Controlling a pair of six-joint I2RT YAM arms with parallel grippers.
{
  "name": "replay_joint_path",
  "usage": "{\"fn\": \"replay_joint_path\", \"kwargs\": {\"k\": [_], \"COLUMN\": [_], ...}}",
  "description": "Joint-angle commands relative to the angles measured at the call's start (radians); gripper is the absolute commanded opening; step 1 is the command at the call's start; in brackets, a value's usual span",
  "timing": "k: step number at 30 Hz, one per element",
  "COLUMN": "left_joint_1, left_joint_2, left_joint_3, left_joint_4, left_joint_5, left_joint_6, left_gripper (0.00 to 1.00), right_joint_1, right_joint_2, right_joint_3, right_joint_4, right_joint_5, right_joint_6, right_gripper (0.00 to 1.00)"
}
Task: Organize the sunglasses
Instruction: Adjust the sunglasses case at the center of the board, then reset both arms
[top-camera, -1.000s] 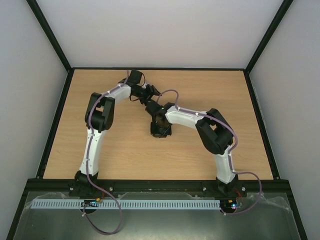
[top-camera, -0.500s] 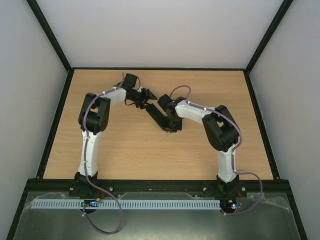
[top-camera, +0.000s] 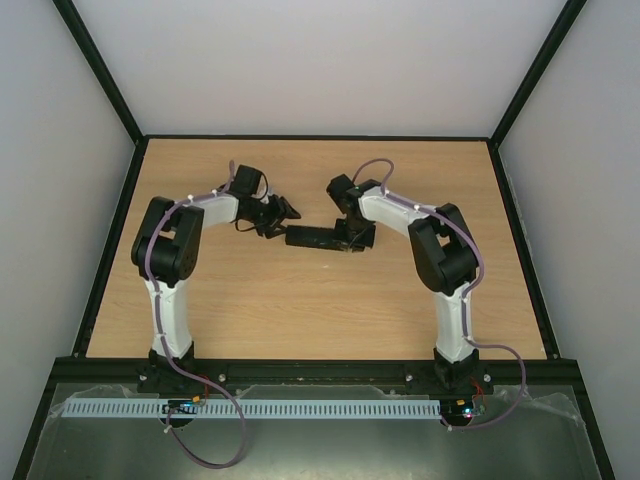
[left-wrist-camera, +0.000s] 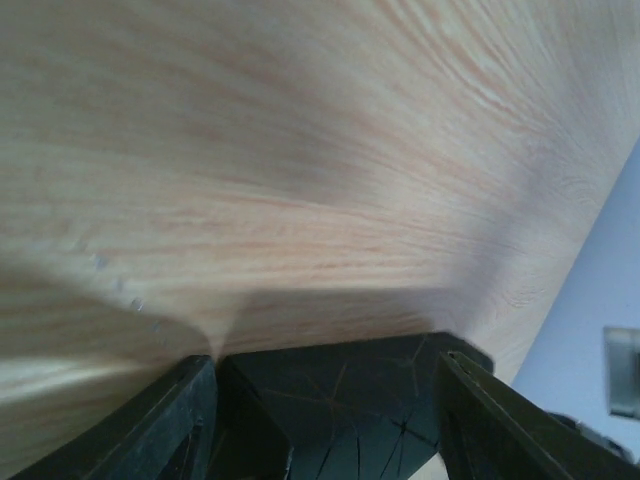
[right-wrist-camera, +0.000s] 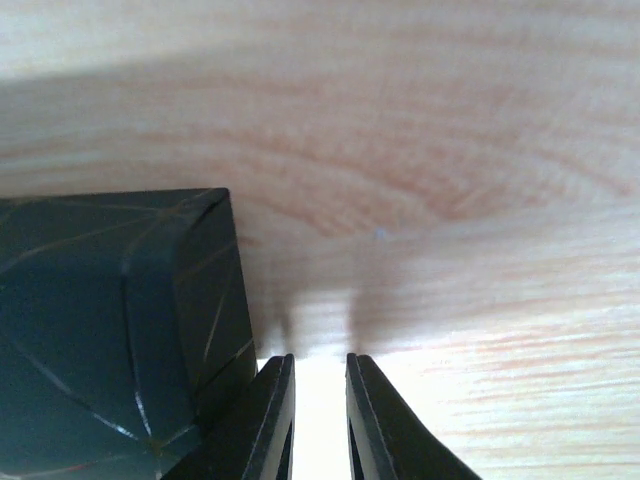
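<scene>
A black oblong case (top-camera: 318, 237) lies flat on the table (top-camera: 300, 310) between the two arms. The left fingers (left-wrist-camera: 185, 425) stand wide apart with the case's end framed between them; contact cannot be told. The right fingers (right-wrist-camera: 268, 420) are almost closed on nothing, just beside the case. The sunglasses are not visible in any view.
</scene>
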Motion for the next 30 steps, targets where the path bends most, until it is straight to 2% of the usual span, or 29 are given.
{"fn": "replay_joint_path", "kwargs": {"k": [1,5,9,12,15,17,18,19,21,24,27,30], "left_joint_1": [-0.044,-0.046,-0.022,0.015,0.048,0.065,0.080,0.095,0.135,0.198,0.252,0.328], "left_joint_2": [-0.038,-0.066,-0.066,-0.077,-0.087,-0.111,-0.140,-0.178,-0.263,-0.390,-0.529,-0.638], "left_joint_3": [-0.073,-0.111,-0.100,-0.067,-0.029,-0.019,-0.026,-0.044,-0.086,-0.106,-0.096,-0.154], "left_joint_4": [-0.032,-0.025,-0.035,-0.079,-0.126,-0.165,-0.175,-0.176,-0.180,-0.232,-0.293,-0.314], "left_joint_5": [0.034,0.021,0.007,-0.014,-0.015,-0.024,-0.030,-0.041,-0.058,-0.120,-0.208,-0.281], "left_joint_6": [-0.026,-0.030,-0.023,0.006,0.032,0.051,0.055,0.057,0.058,0.100,0.180,0.195], "left_gripper": [0.61,0.62,0.66,0.72,0.76,0.83,0.92,0.95,0.99,0.99,0.99,0.99], "right_joint_1": [0.000,-0.004,-0.004,-0.004,-0.004,-0.004,-0.005,-0.006,-0.020,-0.074,-0.137,-0.159], "right_joint_2": [0.040,0.044,0.006,-0.085,-0.184,-0.246,-0.275,-0.308,-0.360,-0.418,-0.497,-0.588], "right_joint_3": [0.087,0.128,0.085,0.007,-0.072,-0.096,-0.101,-0.102,-0.102,-0.089,-0.110,-0.187], "right_joint_4": [0.008,-0.009,-0.025,-0.037,-0.045,-0.069,-0.086,-0.103,-0.115,-0.128,-0.075,0.069], "right_joint_5": [-0.011,-0.006,0.001,0.025,0.034,0.054,0.073,0.099,0.112,0.145,0.214,0.342], "right_joint_6": [-0.028,-0.033,-0.017,0.002,0.011,0.007,0.001,-0.003,-0.016,-0.028,-0.045,-0.061], "right_gripper": [0.18,0.18,0.18,0.19,0.23,0.27,0.31,0.38,0.58,0.97,0.99,0.99]}}
